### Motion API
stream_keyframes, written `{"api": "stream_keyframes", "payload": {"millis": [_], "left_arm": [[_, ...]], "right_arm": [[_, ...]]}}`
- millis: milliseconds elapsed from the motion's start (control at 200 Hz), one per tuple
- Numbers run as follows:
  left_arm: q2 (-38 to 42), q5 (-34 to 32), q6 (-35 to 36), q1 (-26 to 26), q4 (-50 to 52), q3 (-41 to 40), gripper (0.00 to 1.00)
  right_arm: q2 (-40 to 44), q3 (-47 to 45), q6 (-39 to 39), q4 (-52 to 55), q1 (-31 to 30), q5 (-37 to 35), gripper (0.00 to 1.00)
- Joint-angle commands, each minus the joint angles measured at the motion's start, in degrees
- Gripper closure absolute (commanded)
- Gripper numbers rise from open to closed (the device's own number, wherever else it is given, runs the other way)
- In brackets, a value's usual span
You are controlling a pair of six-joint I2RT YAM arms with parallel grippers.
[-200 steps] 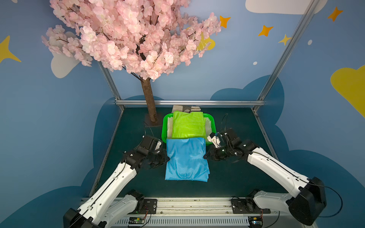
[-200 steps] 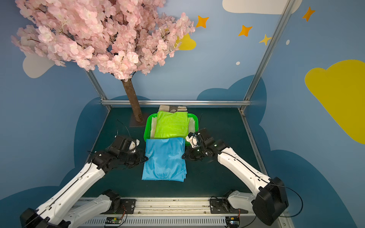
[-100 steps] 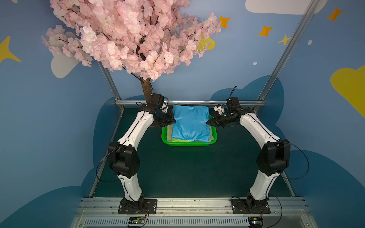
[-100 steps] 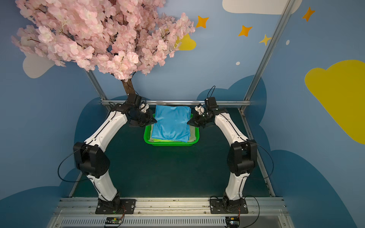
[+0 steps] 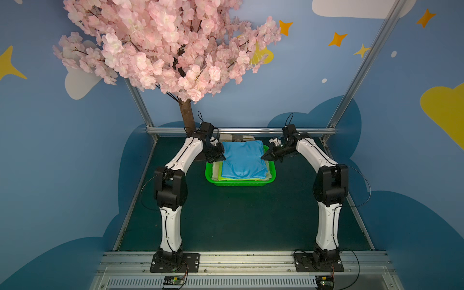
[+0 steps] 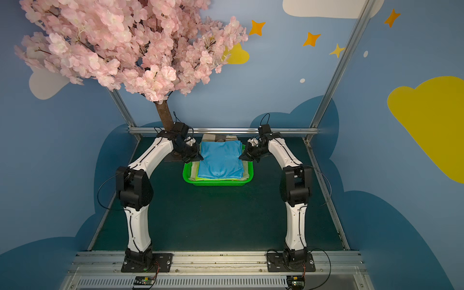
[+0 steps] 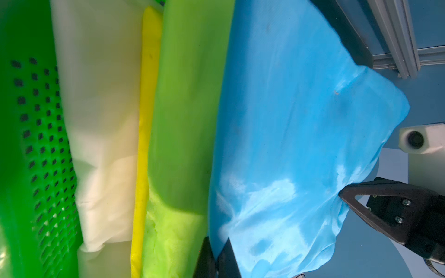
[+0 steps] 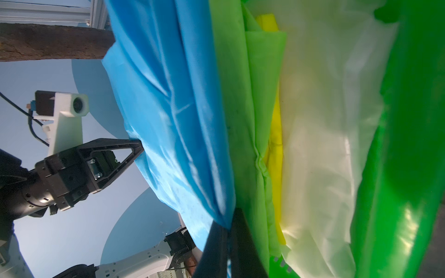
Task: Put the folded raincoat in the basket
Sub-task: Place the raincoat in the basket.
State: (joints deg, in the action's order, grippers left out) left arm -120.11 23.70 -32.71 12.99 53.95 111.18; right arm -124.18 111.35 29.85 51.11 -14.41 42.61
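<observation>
Left fingers [image 7: 228, 261] and right fingers [image 8: 242, 250] pinch the raincoat [image 5: 242, 160] over the basket [image 5: 238, 184]. It seems limp, light and slick, so the side edges look best to hold.

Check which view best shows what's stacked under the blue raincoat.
Left wrist: under the blue raincoat it shows a lime layer, a yellow layer, a white layer, then the basket wall, all unblocked. Right wrist shows the same stack, more creased. In both top views only thin edges show.
</observation>
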Motion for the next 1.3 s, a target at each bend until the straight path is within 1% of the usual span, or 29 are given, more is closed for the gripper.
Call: {"api": "stream_keyframes", "payload": {"millis": [0,220,275,345,380,410,446,471,506,526,551,626,746,816,846,891,966,1016,1086,1171,1241,1292], "left_arm": [[-1.01,-0.95,0.95,-1.01,0.55,-0.60,0.98],[-2.22,-0.36,0.86,-2.59,-1.20,-1.61,0.96],[-2.27,0.25,0.81,-2.88,-1.39,-2.00,0.90],[-2.22,0.79,1.13,-3.06,-1.41,-2.19,0.76],[-1.98,0.90,1.19,-3.06,-1.39,-2.29,0.69],[-1.72,1.12,1.32,-3.07,-1.49,-2.45,0.64],[-1.11,1.34,1.42,-3.10,-1.57,-2.67,0.55],[-0.67,1.33,1.44,-3.13,-1.57,-2.72,0.48],[0.10,0.98,1.42,-3.15,-1.40,-2.85,0.42],[0.65,0.69,1.42,-3.14,-1.31,-3.01,0.39],[1.42,0.32,1.42,-3.15,-1.31,-3.20,0.36],[3.64,-1.28,1.57,-3.26,-1.00,-3.44,0.30],[6.76,-3.40,1.44,-3.47,-0.63,-3.62,0.31],[8.30,-2.56,1.31,-3.50,-1.42,-3.81,0.39],[8.83,-1.16,1.13,-3.50,-2.71,-4.26,0.43],[9.43,2.39,0.87,-3.44,-5.58,-4.96,0.53],[9.21,8.73,-0.27,-3.38,-10.78,-5.72,0.61],[7.74,11.28,-0.55,-2.98,-12.39,-4.39,0.64],[4.64,11.98,-0.23,-2.26,-12.44,-1.16,0.65],[-0.07,12.76,-0.71,-1.93,-11.86,2.85,0.68],[-3.62,12.57,-1.30,-1.83,-11.92,5.54,0.68],[-5.91,11.08,-1.81,-1.83,-12.35,7.41,0.67]], "right_arm": [[-1.82,1.79,-0.89,1.18,-0.17,0.94,1.00],[-4.05,2.47,-0.80,0.66,-0.58,1.46,1.00],[-4.23,2.22,-0.84,0.70,-0.63,1.43,1.00],[-4.10,2.00,-0.94,0.70,-0.71,1.04,1.00],[-3.95,2.01,-1.06,0.66,-0.66,0.94,0.95],[-3.54,2.02,-1.17,0.66,-0.65,0.90,0.93],[-2.79,2.03,-1.36,0.50,-0.55,0.64,0.88],[-2.22,2.02,-1.49,0.48,-0.60,0.18,0.82],[-1.41,2.12,-1.39,0.43,-0.44,-0.60,0.72],[-0.84,2.12,-1.23,0.42,-0.29,-1.13,0.65],[-0.15,2.14,-1.27,0.41,-0.18,-1.71,0.59],[1.87,2.77,-1.45,0.94,0.37,-3.49,0.50],[5.18,3.60,-1.85,1.24,0.81,-7.48,0.48],[6.69,2.97,-1.06,-2.40,0.56,-5.92,0.50],[7.08,2.47,-0.09,-4.57,0.44,-4.54,0.50],[7.23,1.59,2.30,-8.53,0.41,-2.12,0.54],[6.18,0.92,7.34,-15.06,0.05,1.87,0.63],[4.04,2.03,10.19,-18.05,-0.30,4.07,0.68],[-0.01,5.60,12.63,-19.23,-0.85,5.80,0.74],[-5.08,10.27,14.24,-18.29,-1.58,6.70,0.78],[-7.70,12.56,14.45,-18.15,-2.23,6.02,0.79],[-9.09,13.28,14.44,-18.51,-2.58,5.23,0.79]]}}
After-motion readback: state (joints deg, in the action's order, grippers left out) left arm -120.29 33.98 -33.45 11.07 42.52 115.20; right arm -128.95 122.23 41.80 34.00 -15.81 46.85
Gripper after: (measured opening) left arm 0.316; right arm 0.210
